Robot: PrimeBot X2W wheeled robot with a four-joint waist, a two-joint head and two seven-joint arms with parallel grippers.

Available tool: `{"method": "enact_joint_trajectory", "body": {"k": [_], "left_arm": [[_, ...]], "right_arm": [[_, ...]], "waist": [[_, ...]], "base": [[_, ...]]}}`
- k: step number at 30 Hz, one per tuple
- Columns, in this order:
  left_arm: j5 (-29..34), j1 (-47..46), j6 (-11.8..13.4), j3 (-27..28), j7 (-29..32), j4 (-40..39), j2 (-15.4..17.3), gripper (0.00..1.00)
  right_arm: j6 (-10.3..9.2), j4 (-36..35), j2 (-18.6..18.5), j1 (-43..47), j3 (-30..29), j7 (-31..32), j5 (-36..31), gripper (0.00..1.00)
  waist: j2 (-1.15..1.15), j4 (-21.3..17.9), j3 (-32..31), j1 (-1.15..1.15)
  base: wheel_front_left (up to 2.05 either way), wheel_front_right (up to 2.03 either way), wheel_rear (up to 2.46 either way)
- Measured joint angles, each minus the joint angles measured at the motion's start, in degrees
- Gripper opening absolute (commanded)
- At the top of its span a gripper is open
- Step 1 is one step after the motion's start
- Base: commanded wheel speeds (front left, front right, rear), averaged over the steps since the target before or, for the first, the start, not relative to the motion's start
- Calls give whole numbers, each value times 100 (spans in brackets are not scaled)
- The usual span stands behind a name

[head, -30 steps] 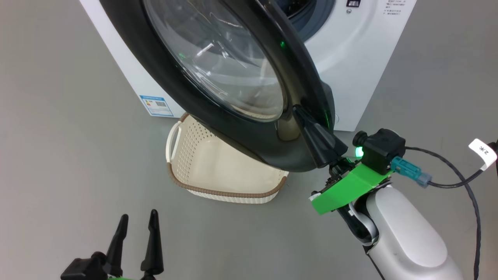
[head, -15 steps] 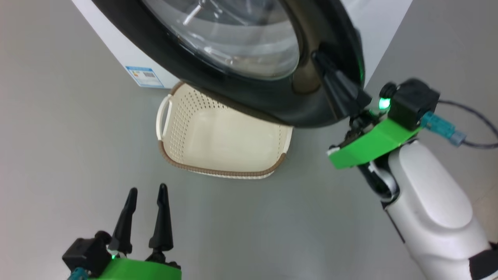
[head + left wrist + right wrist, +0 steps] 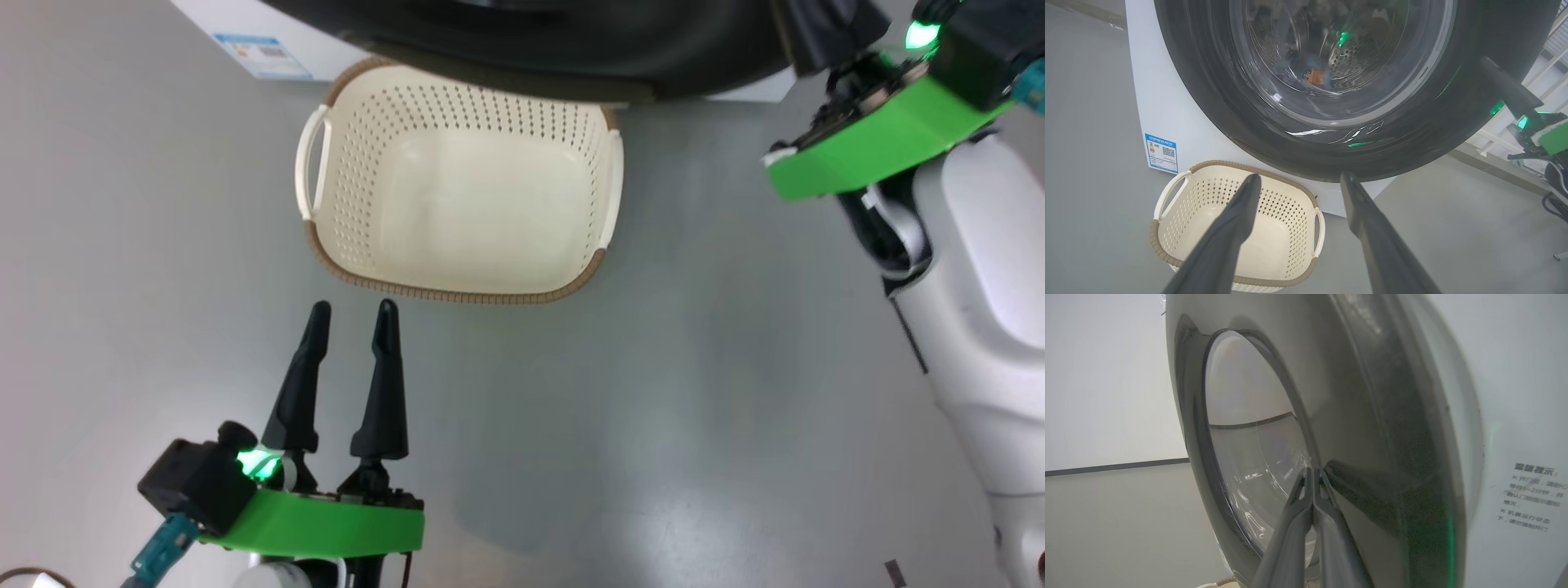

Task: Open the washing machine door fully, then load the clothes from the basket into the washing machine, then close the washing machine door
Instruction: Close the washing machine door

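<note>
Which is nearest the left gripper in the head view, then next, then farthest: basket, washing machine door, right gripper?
1. basket, just ahead of the left gripper.
2. washing machine door, beyond the basket, top edge.
3. right gripper, shut, at the door's right edge, upper right.

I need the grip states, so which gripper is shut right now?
The right gripper, its two fingers pressed together at the door. The left gripper has its fingers apart, pointing toward the basket.

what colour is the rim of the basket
Brown, with a woven look, around the cream-white perforated basket. It shows best in the head view.
</note>
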Motion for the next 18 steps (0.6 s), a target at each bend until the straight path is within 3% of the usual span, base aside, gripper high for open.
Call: {"method": "enact_joint_trajectory", "body": {"k": [18], "left_arm": [[-103, -38, 137, -257, 0, -319, -18, 100]], "right_arm": [[1, 748, -524, -1406, -85, 0, -80, 0]], "waist": [[0, 487, 566, 0]], "base": [[0, 0, 0]]}}
